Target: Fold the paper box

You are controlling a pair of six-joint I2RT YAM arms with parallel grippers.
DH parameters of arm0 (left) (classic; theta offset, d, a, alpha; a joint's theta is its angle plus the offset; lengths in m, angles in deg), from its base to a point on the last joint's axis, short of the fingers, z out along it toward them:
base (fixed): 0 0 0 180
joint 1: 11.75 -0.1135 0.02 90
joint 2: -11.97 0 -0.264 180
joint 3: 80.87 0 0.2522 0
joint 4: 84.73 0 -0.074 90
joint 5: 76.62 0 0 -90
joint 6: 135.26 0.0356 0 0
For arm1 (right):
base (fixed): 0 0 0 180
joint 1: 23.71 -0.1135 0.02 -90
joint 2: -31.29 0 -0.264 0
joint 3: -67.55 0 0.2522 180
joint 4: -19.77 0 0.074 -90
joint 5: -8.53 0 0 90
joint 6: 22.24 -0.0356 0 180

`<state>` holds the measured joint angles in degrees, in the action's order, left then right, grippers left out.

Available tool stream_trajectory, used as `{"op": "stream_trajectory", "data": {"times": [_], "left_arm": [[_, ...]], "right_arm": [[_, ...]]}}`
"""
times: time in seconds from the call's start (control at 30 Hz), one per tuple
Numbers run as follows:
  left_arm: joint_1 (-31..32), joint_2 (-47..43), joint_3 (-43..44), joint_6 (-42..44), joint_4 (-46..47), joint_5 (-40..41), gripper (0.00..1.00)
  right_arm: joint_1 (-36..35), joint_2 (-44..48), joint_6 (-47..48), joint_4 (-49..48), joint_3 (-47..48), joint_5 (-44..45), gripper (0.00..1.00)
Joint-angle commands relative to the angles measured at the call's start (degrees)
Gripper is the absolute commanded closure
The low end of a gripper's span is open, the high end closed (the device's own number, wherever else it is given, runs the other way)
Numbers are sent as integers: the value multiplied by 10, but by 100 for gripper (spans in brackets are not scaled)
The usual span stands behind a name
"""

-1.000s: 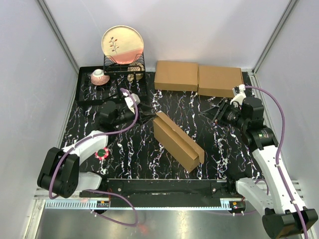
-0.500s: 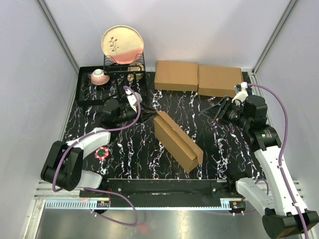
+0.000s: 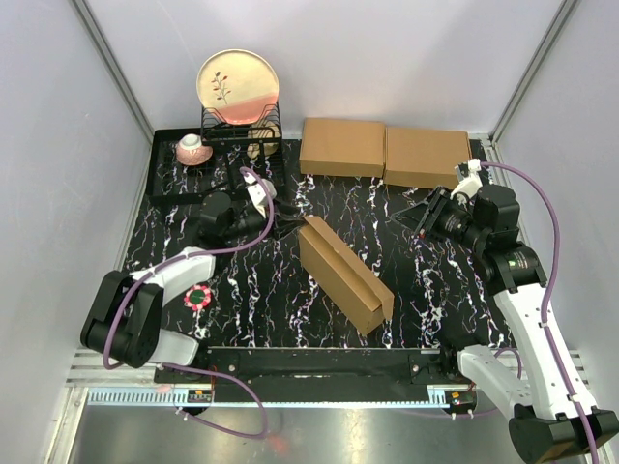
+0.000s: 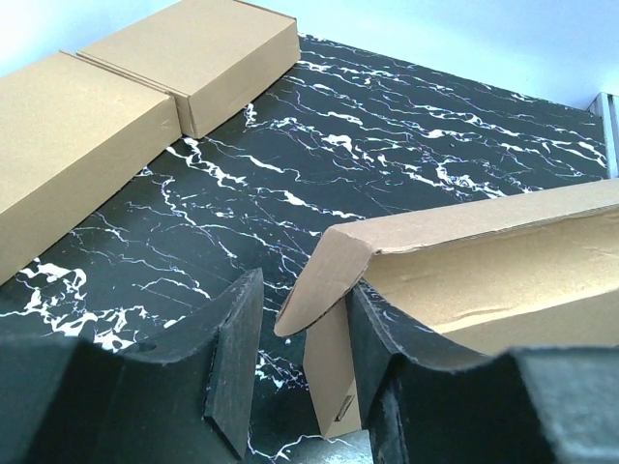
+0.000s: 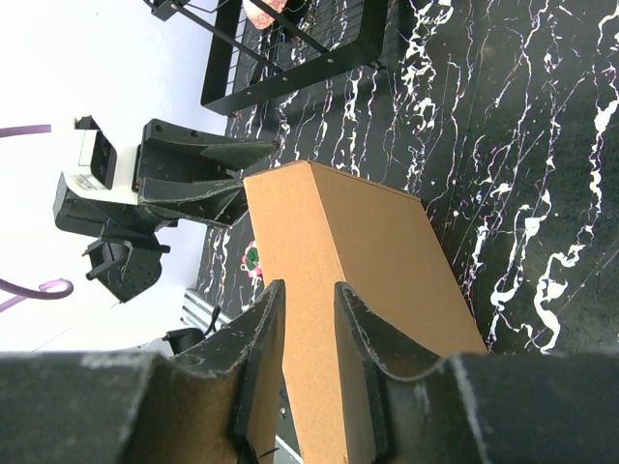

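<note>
Found left gripper (image 3: pixel 288 224) still at far-left flap (image 4: pixel 324 266) of the paper box (image 3: pixel 343 273) — fingers (image 4: pixel 232 358) half-open astride it, unclamped; right gripper (image 5: pixel 309 290) narrowly parted, empty — tuck pending.

One open box (image 3: pixel 343 275) — two flat boxes (image 3: pixel 341 147) (image 3: pixel 427 158)

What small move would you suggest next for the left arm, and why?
Probably close the left gripper on the flap at the end of the box. The flap sits between the open jaws, not yet pinched, while the right gripper hovers apart, empty.
</note>
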<state>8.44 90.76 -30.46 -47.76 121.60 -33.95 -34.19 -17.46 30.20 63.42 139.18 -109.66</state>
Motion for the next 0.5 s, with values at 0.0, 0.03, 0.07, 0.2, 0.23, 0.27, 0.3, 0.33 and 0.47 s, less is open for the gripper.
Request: {"op": "stream_trajectory", "data": {"times": [0.0, 0.03, 0.07, 0.2, 0.23, 0.27, 0.3, 0.33, 0.47], "left_arm": [[0, 15, 23, -1, 64, -6, 58], [1, 17, 24, -2, 66, -10, 60], [1, 21, 25, -3, 67, -14, 63], [3, 22, 20, -7, 77, -16, 85], [3, 21, 18, -9, 81, -13, 89], [3, 16, 15, -11, 82, -11, 94], [3, 13, 10, -12, 86, -9, 96], [3, 9, 7, -14, 87, -5, 96], [3, -16, -8, -22, 89, 11, 100]], "right_arm": [[-2, 9, 6, 3, 21, -15, 67], [-2, 9, 6, 3, 21, -14, 67], [-2, 9, 6, 3, 19, -14, 67], [-1, 8, 4, 3, 19, -16, 67], [-2, 8, 4, 2, 18, -16, 67], [-1, 8, 4, 3, 19, -16, 67], [-2, 9, 4, 3, 19, -16, 67], [-2, 9, 4, 3, 19, -16, 67], [-2, 9, 6, 2, 18, -15, 68]]}}
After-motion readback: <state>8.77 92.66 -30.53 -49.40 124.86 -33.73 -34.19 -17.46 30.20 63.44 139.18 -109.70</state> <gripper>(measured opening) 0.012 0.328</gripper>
